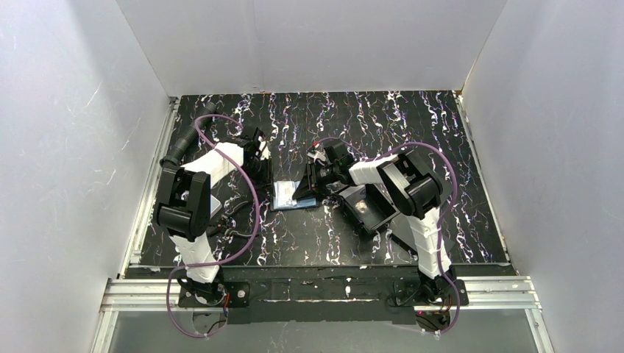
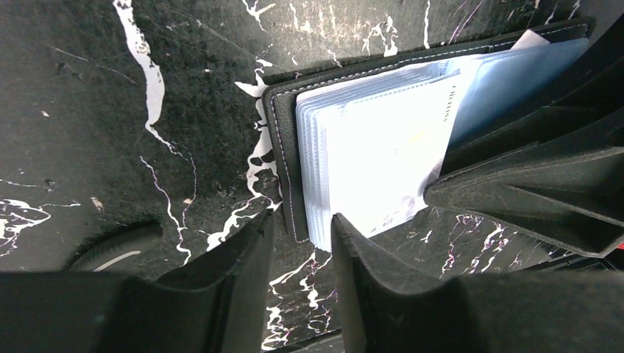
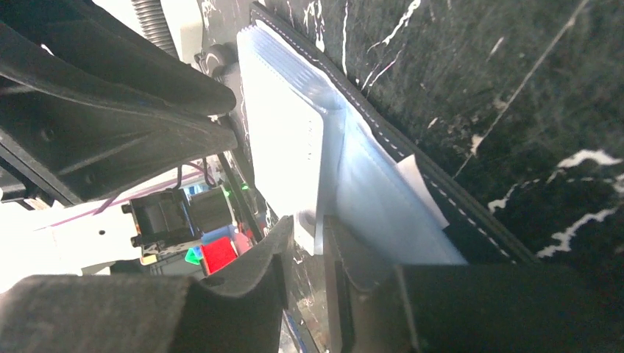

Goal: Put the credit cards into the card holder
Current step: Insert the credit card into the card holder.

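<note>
At the middle of the black, white-veined tabletop [image 1: 441, 147], between the arms, the small black stitched fold-over card holder [image 2: 283, 140] lies spread, its stack of pale clear sleeves [image 2: 368, 154] uppermost. The left gripper [image 2: 303, 220] stands parted and empty at the holder's edge. The right gripper [image 3: 305, 234] straddles one sleeve corner; pinched or not, I cannot tell. One side should pin the cover while the other lifts a single leaf. A white corner [image 3: 413, 176] behind the sleeves may be a card; no loose cards show clearly.
</note>
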{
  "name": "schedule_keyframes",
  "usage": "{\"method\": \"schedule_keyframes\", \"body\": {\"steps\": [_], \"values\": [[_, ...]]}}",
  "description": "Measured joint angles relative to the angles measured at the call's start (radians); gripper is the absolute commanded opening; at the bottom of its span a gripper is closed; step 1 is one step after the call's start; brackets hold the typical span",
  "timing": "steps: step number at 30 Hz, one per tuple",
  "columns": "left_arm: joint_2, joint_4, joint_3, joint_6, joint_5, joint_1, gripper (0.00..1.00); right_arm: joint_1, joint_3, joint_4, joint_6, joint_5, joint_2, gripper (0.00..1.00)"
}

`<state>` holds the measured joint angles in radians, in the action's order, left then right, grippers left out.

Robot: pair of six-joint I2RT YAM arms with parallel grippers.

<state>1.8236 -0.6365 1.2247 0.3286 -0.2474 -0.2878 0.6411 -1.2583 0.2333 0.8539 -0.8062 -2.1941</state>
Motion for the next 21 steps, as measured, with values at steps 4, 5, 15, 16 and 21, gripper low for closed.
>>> {"method": "schedule_keyframes", "body": {"steps": [4, 5, 15, 16, 21], "values": [[-0.012, 0.0, -0.003, 0.001, 0.009, 0.0, 0.2, -0.001, 0.0, -0.031, -0.028, 0.005, 0.015, 0.28], [-0.011, 0.0, -0.005, 0.001, 0.01, 0.0, 0.19, -0.002, 0.003, -0.034, -0.033, 0.008, 0.019, 0.27], [0.062, -0.001, -0.003, 0.01, -0.026, 0.0, 0.14, -0.003, 0.012, -0.04, -0.037, 0.007, 0.026, 0.08], [0.063, 0.0, -0.003, 0.012, -0.03, -0.002, 0.14, -0.002, 0.012, -0.038, -0.031, 0.006, 0.026, 0.08], [0.066, -0.001, 0.0, 0.012, -0.031, -0.006, 0.13, 0.01, 0.01, -0.022, -0.013, 0.007, 0.026, 0.08]]}}
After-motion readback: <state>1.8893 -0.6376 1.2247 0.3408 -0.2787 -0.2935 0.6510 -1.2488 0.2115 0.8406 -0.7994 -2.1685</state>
